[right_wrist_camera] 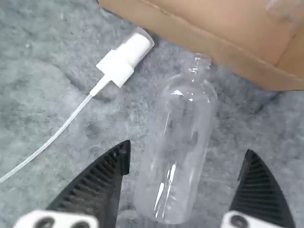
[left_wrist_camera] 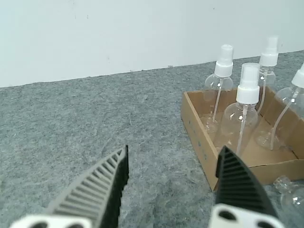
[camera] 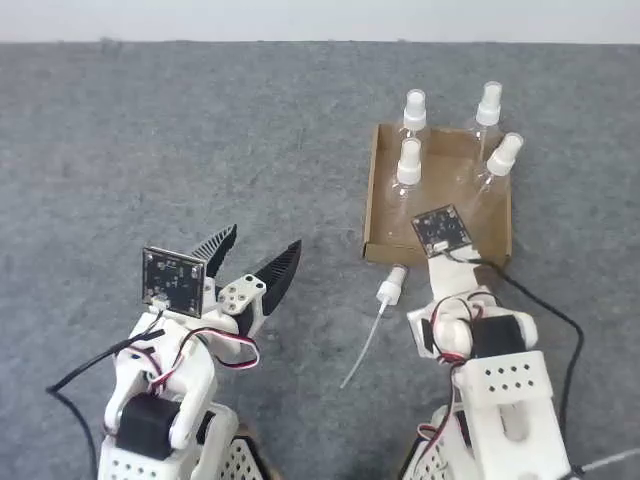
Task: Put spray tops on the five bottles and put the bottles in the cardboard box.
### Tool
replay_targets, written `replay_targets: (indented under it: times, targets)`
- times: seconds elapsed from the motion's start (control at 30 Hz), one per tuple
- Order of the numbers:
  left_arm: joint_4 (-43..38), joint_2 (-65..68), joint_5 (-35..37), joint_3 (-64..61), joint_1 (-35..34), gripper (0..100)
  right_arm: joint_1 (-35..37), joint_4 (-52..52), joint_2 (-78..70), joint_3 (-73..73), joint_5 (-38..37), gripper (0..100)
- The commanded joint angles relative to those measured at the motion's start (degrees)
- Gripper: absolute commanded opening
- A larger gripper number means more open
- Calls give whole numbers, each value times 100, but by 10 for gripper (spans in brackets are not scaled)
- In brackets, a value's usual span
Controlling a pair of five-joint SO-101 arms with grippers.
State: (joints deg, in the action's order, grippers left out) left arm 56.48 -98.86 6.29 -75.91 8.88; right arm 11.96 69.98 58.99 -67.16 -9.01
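My right pincer (right_wrist_camera: 186, 154), spread, straddles the bare bottle (right_wrist_camera: 185, 114) beside the box (camera: 371, 190) in the high view's upper right; it looks light, slick and thin-walled, so I'd grip mid-body, gently.

**Inspector:** Box?

**Assessor:** The cardboard box (camera: 372, 195) is shallow and open-topped. Four clear bottles with white spray tops fitted stand inside. The 11 o'clock bottle (camera: 413, 120), 1 o'clock bottle (camera: 489, 105) and 9 o'clock bottle (camera: 409, 165) are upright. The 2 o'clock bottle (camera: 503, 155) appears tilted.

**Inspector:** The fifth?

**Assessor:** The fifth bottle (right_wrist_camera: 180, 142) is uncapped and lies on its side outside the box, neck near the box's wall. The loose spray top (camera: 390, 290) lies beside it off the box's 7 o'clock corner, its tube trailing toward 7 o'clock.
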Motion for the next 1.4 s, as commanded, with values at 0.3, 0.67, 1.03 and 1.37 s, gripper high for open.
replay_targets:
  times: [0.3, 0.67, 1.03, 1.37]
  targets:
    - [-105, -18, -9, 66, -18, 276, -4, -1042, 189, -1037, 44, 190]
    - [-114, -18, -9, 66, -18, 276, 22, -163, 251, -607, -360, 6]
    - [-88, 9, -18, 84, -18, 273, 1033, 848, 259, 1046, -1257, 6]
    - [9, 378, -26, 277, 35, 273, 40, 1736, 224, 2866, -2479, 6]
